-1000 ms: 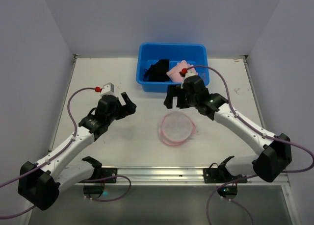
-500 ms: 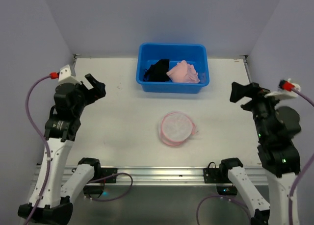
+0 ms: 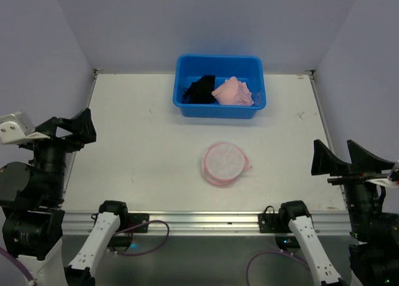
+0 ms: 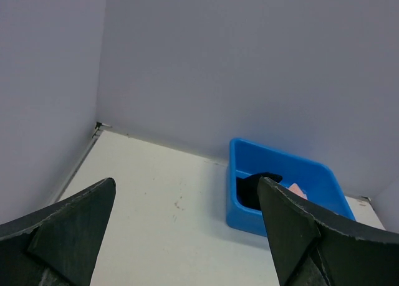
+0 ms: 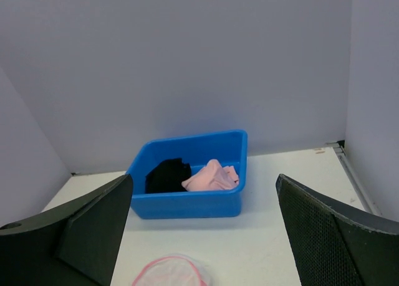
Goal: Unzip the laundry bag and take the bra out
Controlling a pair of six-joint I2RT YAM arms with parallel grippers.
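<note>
The laundry bag [image 3: 225, 163] is laid flat, round face upward, axis vertical; the left gripper [image 3: 70, 125] and right gripper [image 3: 333, 147] are spread wide, empty.

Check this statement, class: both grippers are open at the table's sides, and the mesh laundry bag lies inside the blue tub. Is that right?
Not quite. The top external view shows the laundry bag on the table, nearer the arms than the blue tub, not inside it. The left gripper and right gripper are indeed open at the sides.
</note>
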